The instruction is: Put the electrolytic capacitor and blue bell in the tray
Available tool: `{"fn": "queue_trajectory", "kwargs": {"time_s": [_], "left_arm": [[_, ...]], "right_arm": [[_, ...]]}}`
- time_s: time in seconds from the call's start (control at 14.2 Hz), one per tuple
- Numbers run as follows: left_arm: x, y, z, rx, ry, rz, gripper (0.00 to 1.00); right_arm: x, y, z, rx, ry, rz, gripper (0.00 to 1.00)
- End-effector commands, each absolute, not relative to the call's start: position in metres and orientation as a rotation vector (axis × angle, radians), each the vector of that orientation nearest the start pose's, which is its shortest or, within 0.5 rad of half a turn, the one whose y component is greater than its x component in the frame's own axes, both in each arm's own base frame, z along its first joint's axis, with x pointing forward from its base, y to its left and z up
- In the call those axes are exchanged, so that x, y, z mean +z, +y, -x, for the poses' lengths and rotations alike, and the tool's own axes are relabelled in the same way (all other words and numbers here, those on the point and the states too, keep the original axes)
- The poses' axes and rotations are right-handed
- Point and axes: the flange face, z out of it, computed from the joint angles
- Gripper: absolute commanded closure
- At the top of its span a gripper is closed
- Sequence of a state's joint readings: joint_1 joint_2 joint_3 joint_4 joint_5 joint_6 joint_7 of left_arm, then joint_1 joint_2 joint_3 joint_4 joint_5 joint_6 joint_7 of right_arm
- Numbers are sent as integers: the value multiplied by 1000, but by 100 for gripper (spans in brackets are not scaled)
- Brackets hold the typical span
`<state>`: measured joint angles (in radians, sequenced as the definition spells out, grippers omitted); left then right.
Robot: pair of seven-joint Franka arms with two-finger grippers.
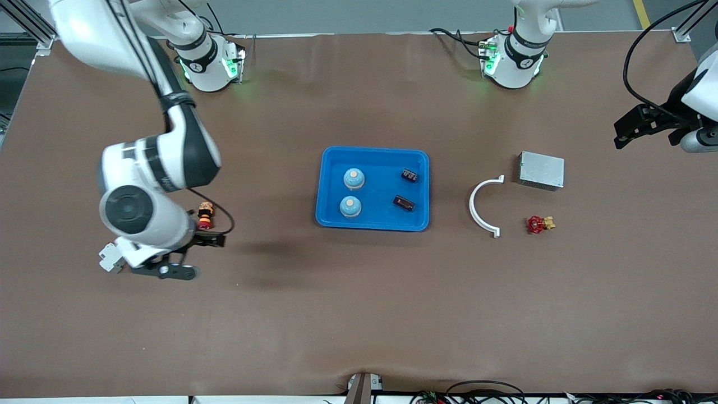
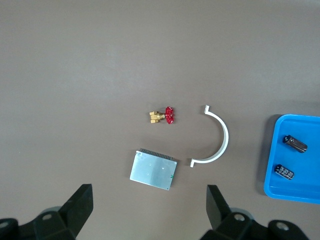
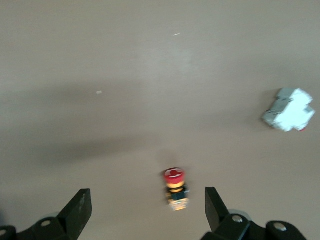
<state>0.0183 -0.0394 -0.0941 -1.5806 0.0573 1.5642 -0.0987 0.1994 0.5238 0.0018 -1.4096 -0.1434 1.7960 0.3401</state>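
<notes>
Front view: the blue tray (image 1: 331, 185) sits at mid-surface. Inside it are two blue bells (image 1: 354, 179) (image 1: 350, 206), side by side at the end toward the right arm, and two dark electrolytic capacitors (image 1: 409, 175) (image 1: 403, 203) at the end toward the left arm. All four items rest on the tray floor, apart from one another.

Toward the left arm's end of the surface lie a white curved bracket (image 1: 481, 206), a grey metal box (image 1: 541, 170) and a red-handled brass valve (image 1: 539, 224); none touches the tray.

Left gripper (image 1: 645, 126) hangs over the left arm's end of the surface, jaws spread wide, nothing between them; its wrist view shows the box, valve, bracket and a tray corner below.

Right gripper (image 1: 185, 255) hangs over the right arm's end, jaws likewise apart and empty. Its wrist view shows a red emergency-stop button (image 3: 175, 188) on the surface between the fingers (image 3: 80, 210), and a white block (image 3: 289, 110) near it.
</notes>
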Motion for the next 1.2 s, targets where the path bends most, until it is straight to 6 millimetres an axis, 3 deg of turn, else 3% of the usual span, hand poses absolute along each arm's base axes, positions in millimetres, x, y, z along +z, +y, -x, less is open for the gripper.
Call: {"fn": "queue_trajectory", "kwargs": {"time_s": [0.0, 0.28, 0.42, 0.77, 1.13], "left_arm": [[644, -37, -538, -44, -30, 3095, 0], [644, -37, -538, -44, -30, 3095, 0], [644, -38, -538, -44, -28, 3095, 0], [644, -38, -538, -44, -28, 3095, 0], [644, -38, -538, -44, -28, 3095, 0]], "right_arm": [[416, 82, -667, 142, 84, 3294, 0], [460, 24, -660, 77, 51, 3280, 0], [486, 10, -650, 26, 78, 3275, 0], [532, -9, -630, -73, 78, 3256, 0], [545, -30, -619, -94, 76, 3223, 0]]}}
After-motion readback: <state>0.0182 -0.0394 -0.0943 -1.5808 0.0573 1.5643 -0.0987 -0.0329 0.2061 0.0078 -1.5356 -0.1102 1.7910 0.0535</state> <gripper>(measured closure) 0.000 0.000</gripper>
